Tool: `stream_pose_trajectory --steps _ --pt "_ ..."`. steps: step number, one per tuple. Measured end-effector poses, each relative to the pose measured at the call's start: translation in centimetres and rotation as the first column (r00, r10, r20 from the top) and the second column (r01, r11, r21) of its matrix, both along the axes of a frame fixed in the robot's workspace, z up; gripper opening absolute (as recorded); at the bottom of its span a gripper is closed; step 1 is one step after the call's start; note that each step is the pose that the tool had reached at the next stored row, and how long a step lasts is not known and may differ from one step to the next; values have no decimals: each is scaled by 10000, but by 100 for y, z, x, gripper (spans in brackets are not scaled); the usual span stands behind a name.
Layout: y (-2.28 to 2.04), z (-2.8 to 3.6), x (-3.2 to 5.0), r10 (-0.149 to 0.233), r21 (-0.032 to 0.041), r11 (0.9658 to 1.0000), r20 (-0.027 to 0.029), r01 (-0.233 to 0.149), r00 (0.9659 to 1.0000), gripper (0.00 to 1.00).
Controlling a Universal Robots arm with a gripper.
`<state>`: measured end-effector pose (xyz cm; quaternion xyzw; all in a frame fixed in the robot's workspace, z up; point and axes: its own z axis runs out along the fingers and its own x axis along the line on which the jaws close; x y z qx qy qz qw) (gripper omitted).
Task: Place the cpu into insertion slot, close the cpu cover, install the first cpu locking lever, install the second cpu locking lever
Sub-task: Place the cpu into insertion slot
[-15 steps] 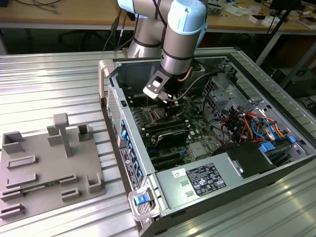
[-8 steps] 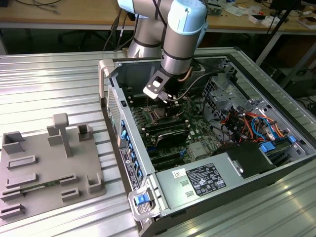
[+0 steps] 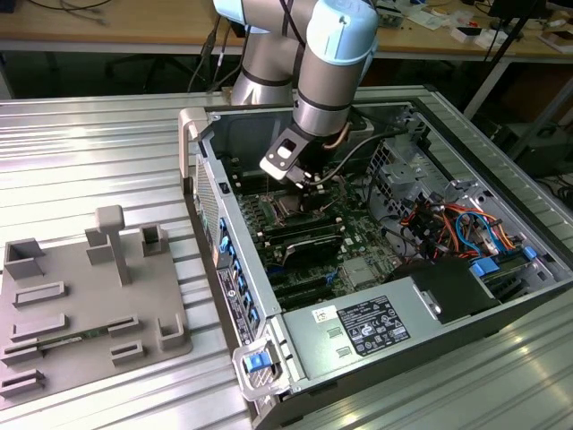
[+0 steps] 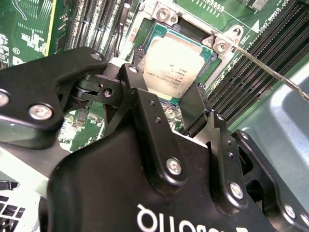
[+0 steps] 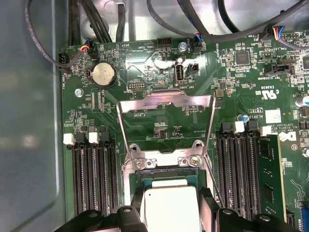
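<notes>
In both wrist views the cpu (image 4: 176,55) (image 5: 171,205), a pale square chip with a silver top, lies flat in the insertion slot (image 4: 164,17) (image 5: 161,163). My gripper (image 4: 169,92) (image 5: 171,217) straddles it, with a black finger (image 4: 140,92) pressed along each of two opposite edges. The cpu cover (image 5: 164,100), a thin silvery frame with a square window, stands swung up behind the slot. A thin wire locking lever (image 4: 270,72) (image 5: 212,181) sticks up beside the socket. In the exterior view the gripper (image 3: 300,184) reaches down into the open computer case (image 3: 201,134) above the slot (image 3: 291,208).
Black memory slots (image 5: 91,174) flank the socket on both sides, one holding a green memory stick (image 5: 268,179). A coin battery (image 5: 102,73) and cables (image 5: 87,19) lie beyond the cover. A grey fixture plate (image 3: 81,305) sits on the ribbed table at the exterior view's left.
</notes>
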<state>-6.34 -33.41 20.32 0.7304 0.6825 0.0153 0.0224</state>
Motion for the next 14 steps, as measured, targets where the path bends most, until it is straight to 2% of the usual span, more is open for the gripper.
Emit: stream_pose_trajectory --steps 3,14 --pt "0 -1 6 -238 3 9997 -1 238 9997 54" --pt "0 0 10 -250 2 9997 -2 250 9997 56"
